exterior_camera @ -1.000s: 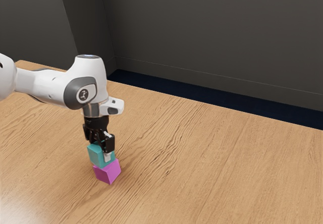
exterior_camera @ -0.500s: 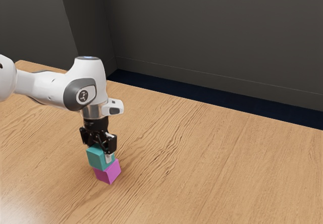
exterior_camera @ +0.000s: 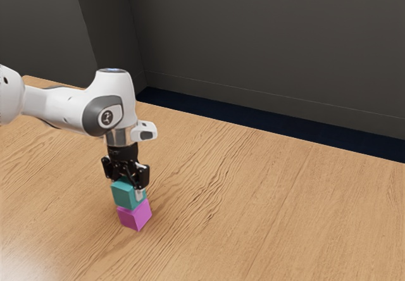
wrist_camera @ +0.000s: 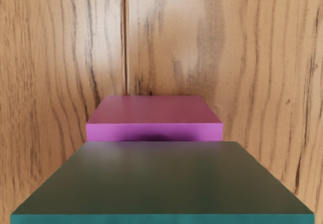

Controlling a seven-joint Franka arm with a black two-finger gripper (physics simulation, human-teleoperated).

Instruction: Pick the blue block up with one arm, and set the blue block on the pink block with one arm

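Wood-grain table (exterior_camera: pixel 266 205), dark walls (exterior_camera: pixel 266 40) behind. The pink block (exterior_camera: pixel 135 218) sits on the table. The blue block (exterior_camera: pixel 123 196), teal in this render, is held just above it, seemingly offset slightly toward the exterior view's left. My gripper (exterior_camera: pixel 129 185) hangs directly over the blue block, right down at its top. It is clamped.
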